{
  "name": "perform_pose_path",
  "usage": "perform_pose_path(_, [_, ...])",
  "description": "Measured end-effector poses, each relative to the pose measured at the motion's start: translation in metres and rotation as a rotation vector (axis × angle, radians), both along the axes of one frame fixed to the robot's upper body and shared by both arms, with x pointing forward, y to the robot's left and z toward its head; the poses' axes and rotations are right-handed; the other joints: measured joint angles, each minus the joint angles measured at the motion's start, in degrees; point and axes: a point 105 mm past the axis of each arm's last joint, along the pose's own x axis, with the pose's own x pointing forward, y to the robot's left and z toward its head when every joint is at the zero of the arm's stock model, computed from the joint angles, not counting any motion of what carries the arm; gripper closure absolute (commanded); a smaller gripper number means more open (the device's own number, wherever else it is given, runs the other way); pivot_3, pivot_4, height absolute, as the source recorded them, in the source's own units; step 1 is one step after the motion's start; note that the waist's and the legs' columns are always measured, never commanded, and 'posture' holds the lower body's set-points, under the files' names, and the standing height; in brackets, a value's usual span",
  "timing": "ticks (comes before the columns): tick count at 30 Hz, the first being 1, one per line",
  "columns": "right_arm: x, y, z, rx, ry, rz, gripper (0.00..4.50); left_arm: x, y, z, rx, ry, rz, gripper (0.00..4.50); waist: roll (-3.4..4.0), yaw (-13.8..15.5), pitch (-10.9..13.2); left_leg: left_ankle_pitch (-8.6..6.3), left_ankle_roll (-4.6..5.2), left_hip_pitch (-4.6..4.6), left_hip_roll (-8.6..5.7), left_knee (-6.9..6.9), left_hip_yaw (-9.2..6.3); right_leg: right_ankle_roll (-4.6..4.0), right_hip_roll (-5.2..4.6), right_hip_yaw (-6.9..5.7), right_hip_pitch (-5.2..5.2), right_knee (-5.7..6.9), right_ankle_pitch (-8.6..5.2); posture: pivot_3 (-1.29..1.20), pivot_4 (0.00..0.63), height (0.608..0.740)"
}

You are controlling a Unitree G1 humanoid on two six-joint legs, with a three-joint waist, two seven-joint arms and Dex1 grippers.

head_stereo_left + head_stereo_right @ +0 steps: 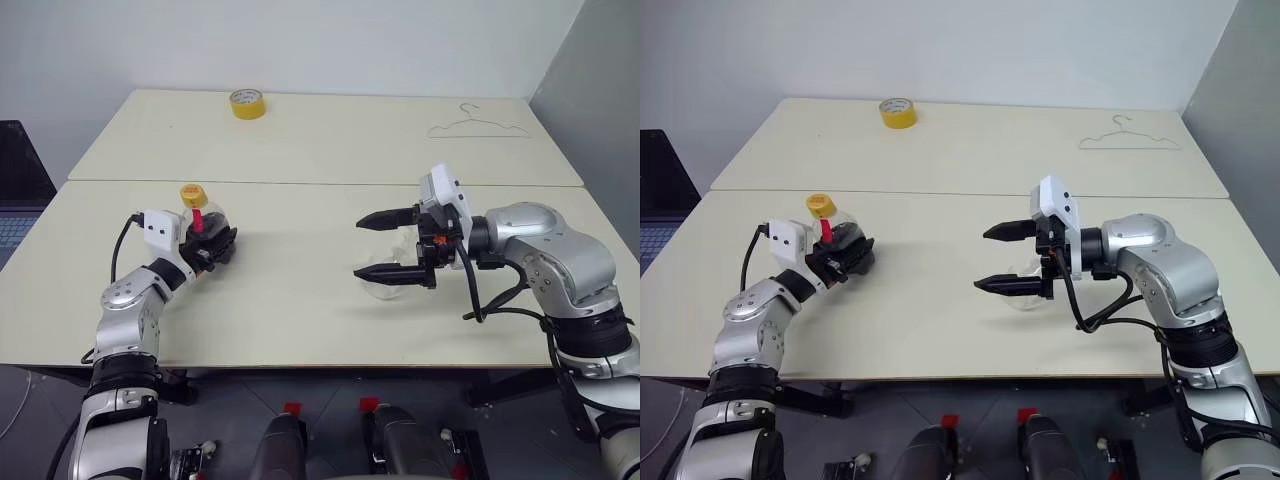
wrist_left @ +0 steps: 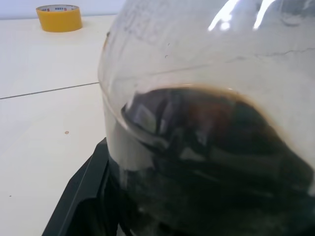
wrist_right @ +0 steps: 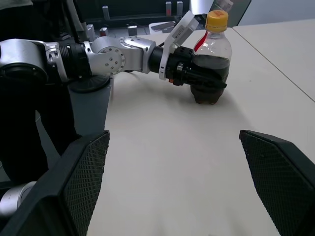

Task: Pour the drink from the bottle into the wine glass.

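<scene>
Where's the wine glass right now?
In the head views the wine glass stands on the near table, right of centre, under and behind the open fingers of the right claw, far from the bottle on the left.

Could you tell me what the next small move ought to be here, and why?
Probably unscrew the cap with the right gripper. The left gripper is clamped on the bottle, which stands upright on the table with its cap on; the right gripper hangs open and empty by the glass.
</scene>
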Motion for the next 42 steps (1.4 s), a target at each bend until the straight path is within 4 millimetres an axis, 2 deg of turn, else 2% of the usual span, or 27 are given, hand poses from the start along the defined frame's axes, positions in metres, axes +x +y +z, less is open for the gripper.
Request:
perform_pose_path(3, [0.007,0.01,0.011,0.043,-0.035,-0.03,0.0,-0.002,-0.005,0.0,-0.001,0.008,-0.017,1.7,0.0,-0.04,0.0,0.0,0.0,0.0,0.02,0.0,-0.01,0.0,0.01,-0.01,0.0,0.0,0.0,0.0,0.15,0.74])
perform_pose_path(5, [0.015,0.016,0.017,0.086,-0.061,-0.067,0.0,-0.004,-0.018,0.0,-0.02,0.013,-0.055,1.7,0.0,0.01,0.0,0.0,0.0,0.0,0.01,0.0,-0.02,0.0,0.01,-0.02,0.0,0.0,0.0,0.0,0.15,0.74])
perform_pose_path(9, [0.029,0.034,0.029,0.193,-0.086,-0.157,0.0,-0.01,-0.07,-0.002,-0.126,0.023,-0.183,1.7,0.0,0.32,0.0,0.0,-0.01,-0.17,-0.04,0.09,-0.09,0.03,-0.05,-0.04,-0.03,-0.03,0.02,0.0,0.15,0.74])
perform_pose_path(10, [0.029,0.035,0.029,0.197,-0.087,-0.16,0.0,-0.01,-0.073,-0.002,-0.13,0.022,-0.191,1.7,0.0,0.33,0.0,0.0,-0.01,-0.18,-0.04,0.1,-0.09,0.03,-0.05,-0.04,-0.03,-0.03,0.02,0.0,0.15,0.74])
perform_pose_path(11, [0.03,0.041,0.03,0.212,-0.086,-0.165,0.0,-0.012,-0.093,0.0,-0.144,0.02,-0.248,1.7,0.0,0.33,0.0,0.0,-0.01,-0.31,-0.05,0.2,-0.15,0.06,-0.04,-0.08,-0.08,-0.04,0.04,0.0,0.15,0.74])
perform_pose_path(12, [0.034,0.042,0.031,0.224,-0.089,-0.209,0.0,-0.012,-0.098,0.0,-0.15,0.017,-0.245,1.7,0.0,0.21,0.0,0.0,0.0,-0.3,-0.06,0.22,-0.14,0.11,-0.05,-0.05,-0.08,-0.04,0.07,0.0,0.15,0.74])
perform_pose_path(13, [0.041,0.048,0.03,0.253,-0.077,-0.278,0.0,-0.009,-0.111,0.0,-0.17,0.001,-0.23,1.7,0.0,0.02,0.0,0.0,0.0,-0.26,-0.05,0.24,-0.12,0.14,-0.04,-0.01,-0.06,-0.02,0.09,0.0,0.15,0.74])
perform_pose_path(15, [0.042,0.06,0.024,0.251,-0.046,-0.31,0.0,-0.007,-0.132,-0.004,-0.155,-0.006,-0.236,1.7,0.0,0.08,0.0,0.0,0.0,-0.26,-0.04,0.3,-0.15,0.15,0.01,-0.03,-0.05,0.0,0.11,0.0,0.15,0.74])
perform_pose_path(17, [0.042,0.068,0.016,0.229,-0.007,-0.328,0.0,-0.004,-0.145,-0.011,-0.113,-0.011,-0.226,1.7,0.0,0.1,0.0,0.0,0.0,-0.26,-0.04,0.35,-0.15,0.18,0.02,-0.02,-0.04,0.01,0.13,0.0,0.15,0.74])
perform_pose_path(21, [0.051,0.063,0.006,0.192,0.009,-0.424,0.0,0.003,-0.137,-0.01,-0.085,-0.047,-0.149,1.7,0.01,-0.03,0.0,0.0,0.0,-0.25,-0.04,0.37,-0.12,0.21,0.03,0.02,-0.04,0.01,0.15,0.0,0.15,0.74])
perform_pose_path(38, [0.054,0.076,0.009,0.237,0.014,-0.516,0.0,0.005,-0.148,-0.012,-0.064,-0.051,-0.162,1.7,0.0,0.11,-0.01,0.0,0.0,-0.27,-0.08,0.38,-0.14,0.23,0.01,0.0,0.0,-0.03,0.16,0.0,0.15,0.74])
perform_pose_path(41, [0.055,0.077,0.008,0.235,0.021,-0.525,0.57,0.005,-0.15,-0.013,-0.067,-0.047,-0.161,1.72,0.0,0.16,-0.02,0.0,0.0,-0.27,-0.09,0.38,-0.14,0.24,0.0,0.0,0.01,-0.05,0.16,0.0,0.15,0.74])
perform_pose_path(42, [0.057,0.077,0.006,0.232,0.028,-0.533,0.89,0.005,-0.151,-0.013,-0.069,-0.045,-0.163,1.72,0.0,0.16,-0.02,0.0,0.0,-0.27,-0.09,0.38,-0.14,0.24,0.0,0.0,0.01,-0.05,0.16,0.0,0.15,0.74])
